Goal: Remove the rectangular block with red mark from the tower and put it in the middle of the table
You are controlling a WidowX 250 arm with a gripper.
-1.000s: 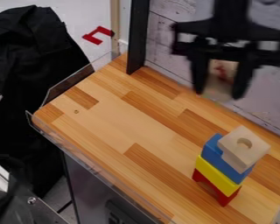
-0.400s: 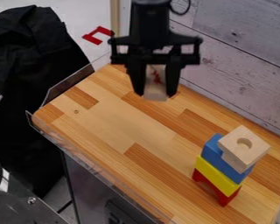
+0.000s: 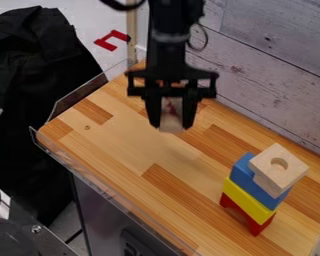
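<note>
The gripper (image 3: 171,124) hangs above the back part of the wooden table (image 3: 122,145), left of the tower. It is shut on the rectangular block (image 3: 171,115), a pale wooden piece with a red mark, held upright between the two fingers. At the table's right side stands the tower: a red block (image 3: 257,227) at the bottom, then a yellow block (image 3: 248,201), a blue block (image 3: 255,185), and a natural wood block with a round hole (image 3: 278,171) on top.
A whitewashed plank wall (image 3: 276,75) runs behind the table. Low clear plastic guards (image 3: 79,95) line the left and front edges. A black post rises at the back left, and black cloth (image 3: 36,90) hangs beyond the left edge.
The gripper, with the marked block in it, has moved left from the upper right, away from the tower's side, and then somewhat lower in view. The tower has not moved.
</note>
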